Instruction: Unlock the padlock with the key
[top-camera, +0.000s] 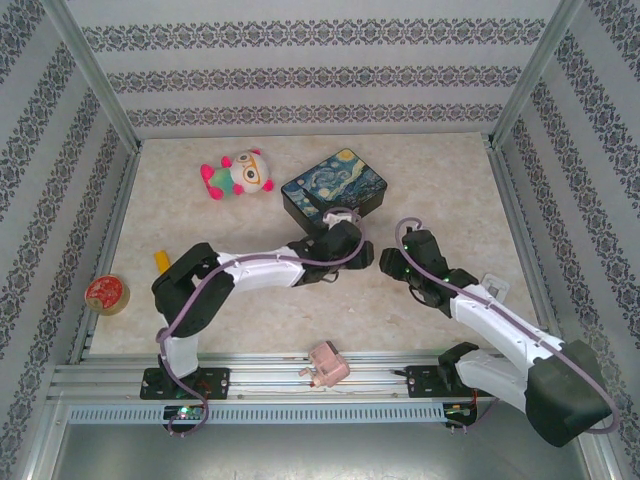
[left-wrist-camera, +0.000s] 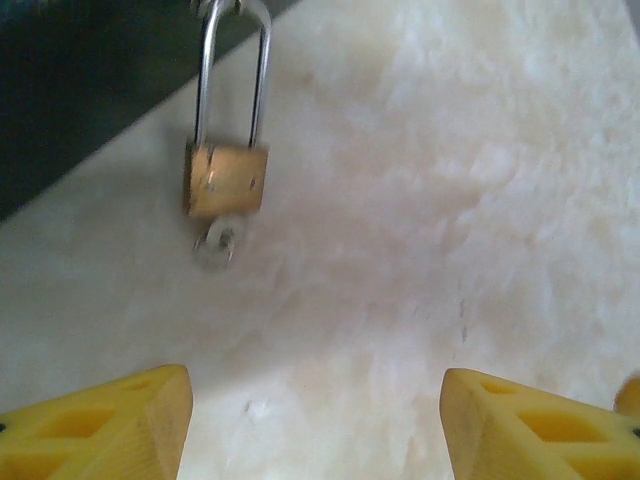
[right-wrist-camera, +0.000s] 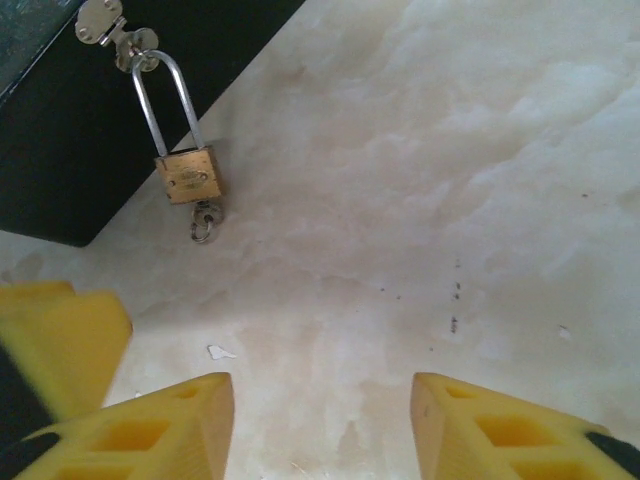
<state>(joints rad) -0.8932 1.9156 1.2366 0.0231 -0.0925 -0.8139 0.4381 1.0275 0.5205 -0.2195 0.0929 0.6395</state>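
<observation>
The small brass padlock (right-wrist-camera: 187, 175) lies on the pale table, its silver shackle (right-wrist-camera: 160, 100) hooked through the hasp (right-wrist-camera: 100, 20) of the dark painted tin box (top-camera: 335, 185). The tiny key (right-wrist-camera: 204, 222) sticks out of the bottom of the lock body, and its round head rests on the table. The left wrist view has the padlock (left-wrist-camera: 226, 178) and the key (left-wrist-camera: 218, 243) at upper left. My left gripper (left-wrist-camera: 315, 425) is open, short of the lock and a little to its right. My right gripper (right-wrist-camera: 320, 425) is open too, further back, with nothing between its fingers (right-wrist-camera: 500, 430).
A pink-and-green plush toy (top-camera: 240, 172) lies left of the box. A red tape roll (top-camera: 107, 293) sits at the left edge. A pink blocky object (top-camera: 327, 365) rests on the front rail. A yellow finger (right-wrist-camera: 55, 340) of the other gripper shows at the right wrist view's left edge.
</observation>
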